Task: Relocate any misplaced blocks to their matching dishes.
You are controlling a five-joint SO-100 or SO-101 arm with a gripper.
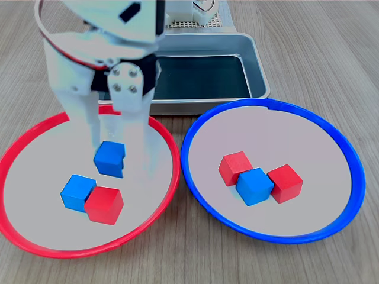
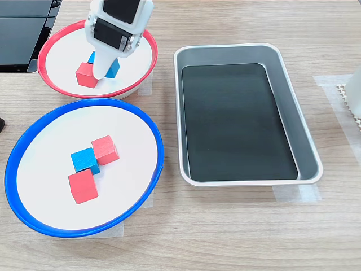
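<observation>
My gripper (image 1: 117, 161) is shut on a blue block (image 1: 109, 158) and holds it just over the red-rimmed dish (image 1: 169, 148), its white fingers on either side of the cube. A second blue block (image 1: 77, 192) and a red block (image 1: 104, 204) lie touching in that dish. The blue-rimmed dish (image 1: 343, 154) holds a blue block (image 1: 254, 186) between two red blocks (image 1: 235, 167) (image 1: 285, 183). In the second exterior view the gripper (image 2: 106, 69) half hides the held blue block (image 2: 113, 69) over the red-rimmed dish (image 2: 49, 49), beside the red block (image 2: 86, 74).
A rectangular grey metal tray (image 1: 201, 105) with a dark floor stands behind the two dishes, close to the arm; in the second exterior view the tray (image 2: 248, 47) is on the right. A white base part (image 1: 183, 12) sits beyond it. Bare wooden table surrounds the dishes.
</observation>
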